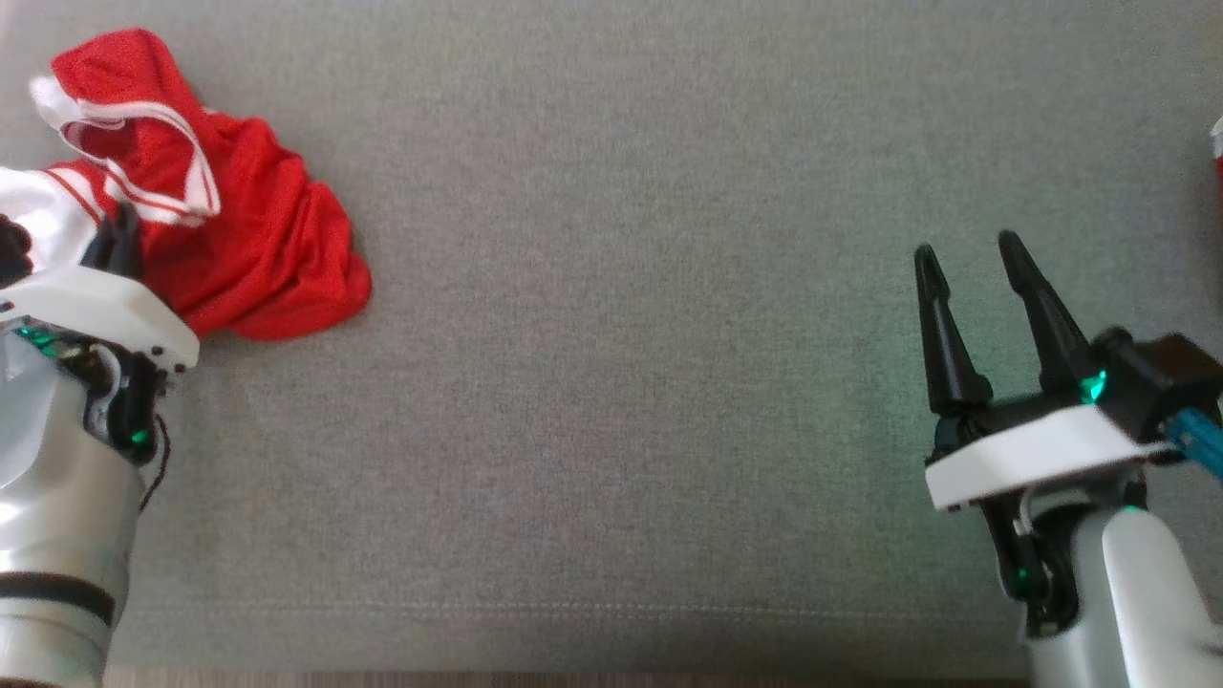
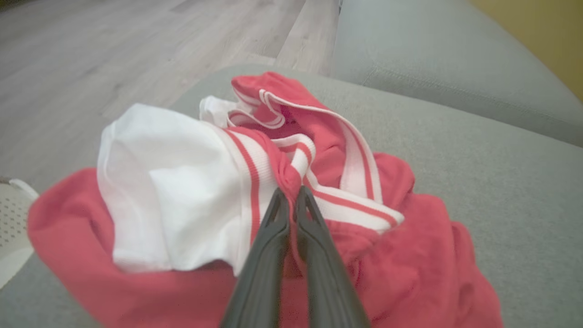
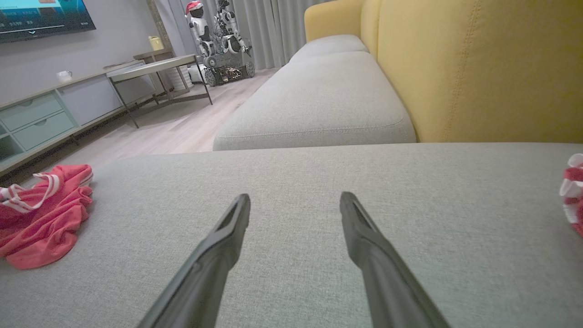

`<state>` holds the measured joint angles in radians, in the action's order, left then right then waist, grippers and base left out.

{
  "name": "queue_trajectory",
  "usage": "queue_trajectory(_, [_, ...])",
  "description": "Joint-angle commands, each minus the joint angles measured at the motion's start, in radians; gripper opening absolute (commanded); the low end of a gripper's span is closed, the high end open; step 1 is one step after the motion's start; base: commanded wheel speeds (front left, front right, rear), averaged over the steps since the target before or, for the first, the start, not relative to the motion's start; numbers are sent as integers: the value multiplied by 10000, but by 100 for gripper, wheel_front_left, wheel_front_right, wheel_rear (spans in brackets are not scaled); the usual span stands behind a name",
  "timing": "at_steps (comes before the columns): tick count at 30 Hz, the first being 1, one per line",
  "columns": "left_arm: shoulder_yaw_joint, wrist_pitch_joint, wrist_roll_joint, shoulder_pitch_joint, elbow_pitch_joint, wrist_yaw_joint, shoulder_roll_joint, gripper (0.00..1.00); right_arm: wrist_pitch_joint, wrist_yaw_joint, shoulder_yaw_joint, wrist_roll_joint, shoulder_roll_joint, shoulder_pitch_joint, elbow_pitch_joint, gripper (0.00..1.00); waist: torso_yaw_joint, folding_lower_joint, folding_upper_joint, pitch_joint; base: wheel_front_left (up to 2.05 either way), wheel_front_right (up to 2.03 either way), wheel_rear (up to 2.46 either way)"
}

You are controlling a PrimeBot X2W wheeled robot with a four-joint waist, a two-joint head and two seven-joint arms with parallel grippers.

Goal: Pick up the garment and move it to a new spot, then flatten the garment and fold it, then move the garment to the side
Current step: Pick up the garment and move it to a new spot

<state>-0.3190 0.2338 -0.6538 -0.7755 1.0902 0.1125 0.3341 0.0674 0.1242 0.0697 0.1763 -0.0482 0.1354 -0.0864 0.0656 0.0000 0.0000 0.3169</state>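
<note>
A crumpled red garment with white striped trim and a white panel lies bunched at the far left of the grey cushion. My left gripper is shut on a fold of its red and white striped trim; the left wrist view shows the two fingers pressed together on that fold of the garment. My right gripper hovers open over bare cushion at the right, far from the garment, nothing between its fingers.
A second red and white item peeks in at the cushion's right edge. A yellow sofa back runs along the far side. Beyond the left edge are wooden floor, a low table and another robot.
</note>
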Motion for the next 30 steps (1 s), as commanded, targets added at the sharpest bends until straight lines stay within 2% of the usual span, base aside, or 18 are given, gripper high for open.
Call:
queue_trajectory(1, [269,216,214,-46,-632,-198,693,0,-150,65,167,55,-20,-149,-317,100,31,0,0,-327,0,0,0])
queue_trajectory(3, [383,265,460,243,-1341,-470,793,0,-232,65,146,105,-20,-255,-332,100,59,0,0,-571,0,0,0])
queue_trajectory(11, [1225,277,1519,2943,-6048,-1639,825,0,-257,65,-148,125,-20,-768,-332,100,108,0,0,-1493,0,0,0])
queue_trajectory(15, [1126,223,1798,4475,-8211,-2178,827,0,-196,65,-178,91,-20,-1055,-360,100,-25,0,0,-1901,0,0,0])
queue_trajectory(22, [634,-659,1966,6641,-11557,-3019,694,0,-80,65,-147,-17,-20,-1360,-477,100,-598,0,0,-2243,0,0,0])
queue_trajectory(26, [318,-936,2031,6982,-12314,-3164,552,0,-82,65,-48,-70,-20,-1330,-569,100,-932,0,0,-2189,0,0,0])
queue_trajectory(30, [-311,-1174,2187,6567,-12507,-2919,325,0,-157,65,104,-85,-20,-1105,-635,100,-1547,0,0,-1868,0,0,0])
